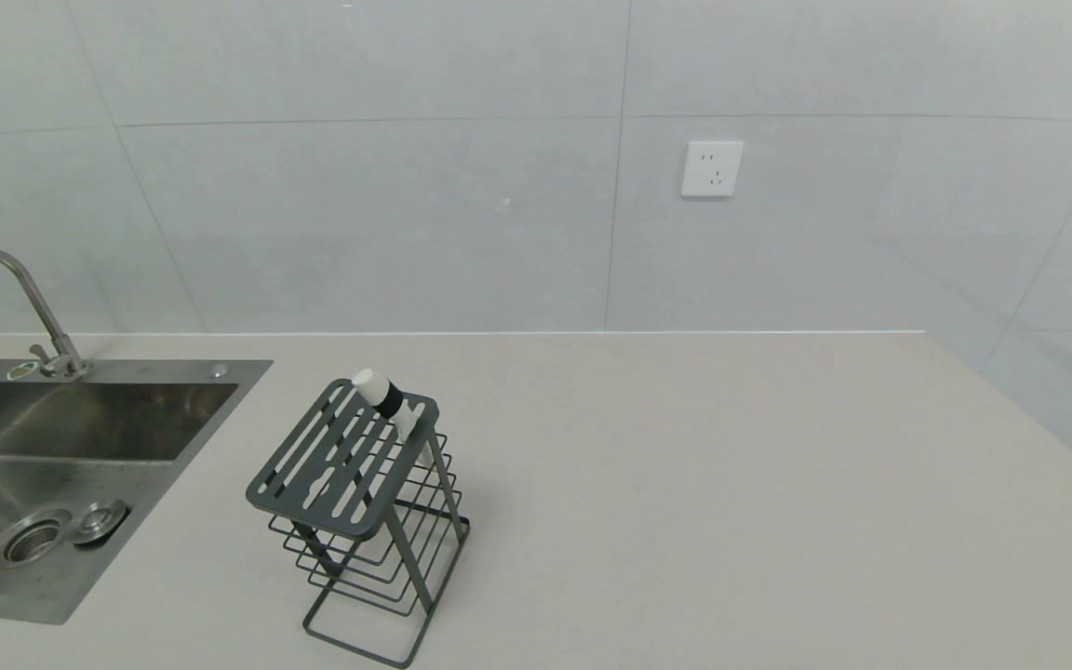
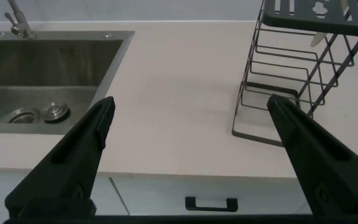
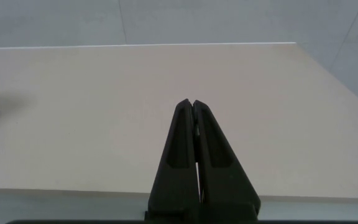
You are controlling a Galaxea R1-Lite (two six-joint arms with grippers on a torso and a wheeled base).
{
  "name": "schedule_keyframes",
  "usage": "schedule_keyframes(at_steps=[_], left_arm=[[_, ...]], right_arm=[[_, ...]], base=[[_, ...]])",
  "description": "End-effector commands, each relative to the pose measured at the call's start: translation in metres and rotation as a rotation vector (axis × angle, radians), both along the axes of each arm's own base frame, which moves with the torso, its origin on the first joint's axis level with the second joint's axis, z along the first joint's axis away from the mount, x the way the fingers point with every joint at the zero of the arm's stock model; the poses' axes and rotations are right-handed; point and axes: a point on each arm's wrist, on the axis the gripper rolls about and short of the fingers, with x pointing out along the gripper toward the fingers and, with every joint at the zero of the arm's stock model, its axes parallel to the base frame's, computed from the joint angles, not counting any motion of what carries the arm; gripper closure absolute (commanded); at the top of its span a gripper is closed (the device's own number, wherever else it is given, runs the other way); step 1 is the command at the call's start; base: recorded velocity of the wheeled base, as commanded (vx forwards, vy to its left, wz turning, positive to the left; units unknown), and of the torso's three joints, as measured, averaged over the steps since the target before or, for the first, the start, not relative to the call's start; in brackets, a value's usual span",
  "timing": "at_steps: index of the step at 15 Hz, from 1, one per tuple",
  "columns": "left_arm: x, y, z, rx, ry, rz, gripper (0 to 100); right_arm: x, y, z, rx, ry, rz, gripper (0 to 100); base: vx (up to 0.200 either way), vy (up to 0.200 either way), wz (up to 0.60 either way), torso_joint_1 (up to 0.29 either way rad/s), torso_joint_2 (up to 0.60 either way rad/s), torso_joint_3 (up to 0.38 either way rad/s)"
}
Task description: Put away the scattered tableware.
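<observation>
Tableware in sight was one white-and-black-handled utensil point(image 1: 380, 393), standing in a slot at the far right corner of the dark rack point(image 1: 350, 465), on the counter point(image 1: 685, 484) right of the sink point(image 1: 127, 370). The left gripper point(image 2: 190, 102) hung spread wide and empty over the counter's near edge. The right gripper point(image 3: 192, 104) was pressed closed on nothing.
</observation>
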Motion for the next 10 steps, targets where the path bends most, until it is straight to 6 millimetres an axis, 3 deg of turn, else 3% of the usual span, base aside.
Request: schedule_keyframes(at_steps=[1,10], left_arm=[[0.0006,0.0007,0.0002,0.003,0.004,0.028,0],[-0.0037,0.0010,-0.0009,-0.014,-0.051,-0.012,0]], right_arm=[[0.0000,0.0000,0.0000,0.000,0.000,0.002,100],[0.0000,0.0000,0.0000,0.000,0.000,0.001,100]], base=[[0.000,0.000,0.00,0.000,0.00,0.000],[0.000,0.000,0.00,0.000,0.00,0.000]])
